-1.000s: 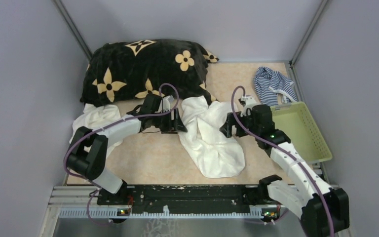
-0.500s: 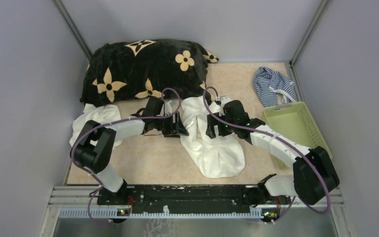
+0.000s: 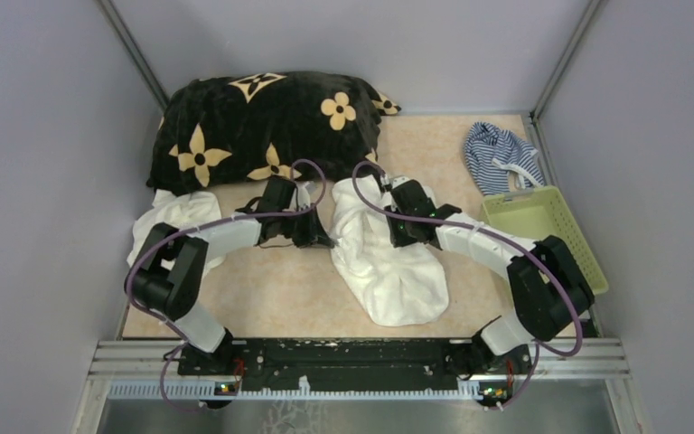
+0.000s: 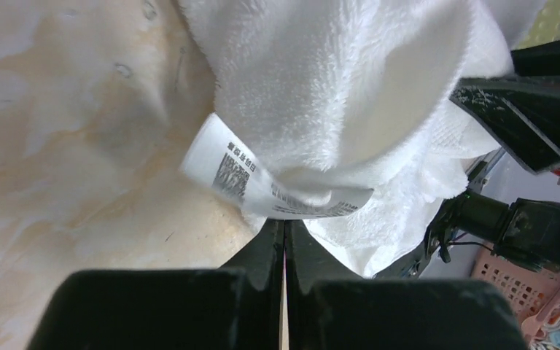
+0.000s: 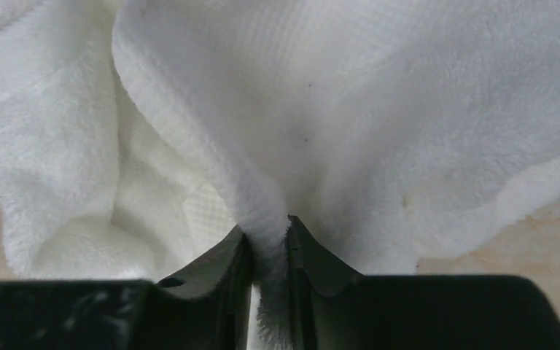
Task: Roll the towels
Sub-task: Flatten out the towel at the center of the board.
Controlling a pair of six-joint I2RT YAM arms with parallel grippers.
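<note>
Two hands (image 3: 323, 237) (image 3: 396, 233) on one towel (image 3: 389, 271)

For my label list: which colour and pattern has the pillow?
Black with tan flowers, clearest in the top view: pillow.

Black pillow w/ tan flowers (image 3: 267, 127) at 11; striped garment (image 3: 499, 155) at 2; green basket (image 3: 553, 237) at 3.

pillow (image 3: 267, 127) behind towels | long towel (image 3: 389, 262) centre | second towel (image 3: 173, 217) left | basket (image 3: 551, 240) right
</note>
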